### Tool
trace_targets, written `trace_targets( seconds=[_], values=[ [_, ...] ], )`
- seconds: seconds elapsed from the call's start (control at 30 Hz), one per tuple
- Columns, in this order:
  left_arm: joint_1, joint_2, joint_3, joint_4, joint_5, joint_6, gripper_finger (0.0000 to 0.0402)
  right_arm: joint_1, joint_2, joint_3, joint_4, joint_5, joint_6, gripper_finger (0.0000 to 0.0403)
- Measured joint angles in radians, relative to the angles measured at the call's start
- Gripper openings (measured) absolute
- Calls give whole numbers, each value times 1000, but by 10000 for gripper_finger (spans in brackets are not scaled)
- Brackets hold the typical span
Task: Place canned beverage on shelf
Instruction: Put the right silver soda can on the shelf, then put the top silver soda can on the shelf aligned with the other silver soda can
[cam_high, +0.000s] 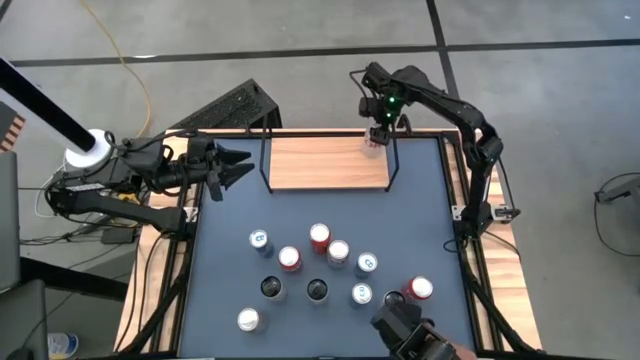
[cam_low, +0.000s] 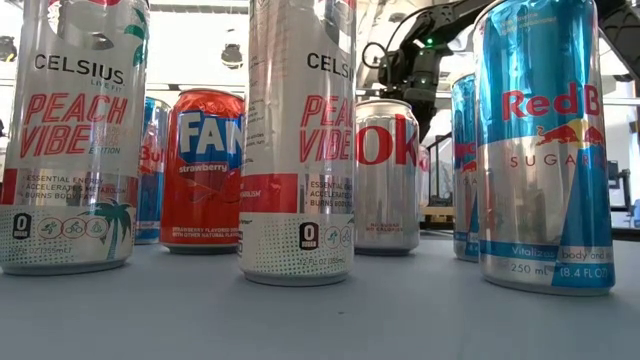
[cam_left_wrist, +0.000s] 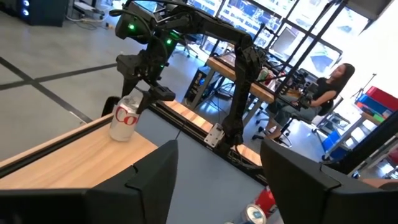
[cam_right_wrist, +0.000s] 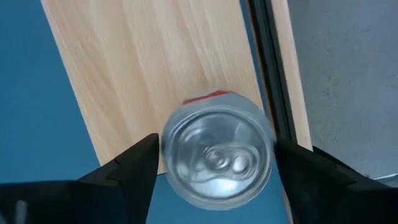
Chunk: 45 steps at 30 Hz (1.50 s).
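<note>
The shelf (cam_high: 325, 160), a light-wood board with a black wire frame, stands at the table's far edge. A silver Coke can (cam_left_wrist: 124, 121) stands on its far right corner; it also shows from above in the right wrist view (cam_right_wrist: 217, 155). My right gripper (cam_high: 378, 128) is over that corner, shut on the can. My left gripper (cam_high: 240, 165) is open and empty, held above the table's left edge beside the shelf's left end, pointing toward the shelf. My right gripper pinches the can's upper rim (cam_right_wrist: 169, 155) between its two fingers (cam_right_wrist: 134, 168), one on either side. The fingers come from above, pointing down. The can's base (cam_left_wrist: 121, 135) is on the shelf board, and the can leans slightly.
Several cans stand in a loose group on the dark table top (cam_high: 320, 265): tall Celsius cans (cam_low: 295, 140), a red Fanta (cam_low: 200, 170), Red Bull (cam_low: 545, 150). A black rack (cam_high: 235, 105) lies beyond the far left corner. A person (cam_left_wrist: 329, 87) sits in the room behind.
</note>
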Motion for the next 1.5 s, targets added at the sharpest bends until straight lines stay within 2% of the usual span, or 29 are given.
trace_targets(
  seconds=[0.13, 0.6, 0.83, 1.0, 1.2, 1.37, 1.5],
  values=[
    [0, 0, 0, 0, 5, 0, 222, 0, -2, 0, 17, 38, -11, 321],
    [0, 0, 0, -17, 6, -2, 222, 0, 0, 25, 29, 49, -42, 322],
    [0, 0, 0, -17, 7, -2, 222, 13, 0, 178, 28, 49, -70, 322],
    [0, 0, 0, -17, 7, -2, 222, 40, -11, 362, -50, 41, 2, 322],
    [0, 0, 0, -17, 7, 5, 222, 128, -178, 467, -161, -62, 94, 321],
    [0, 0, 0, -17, 0, 31, 222, 234, -354, 437, -232, -135, 307, 321],
    [0, 8, 0, -9, -5, 38, 222, 368, -470, 414, -265, -137, 475, 321]
  ],
)
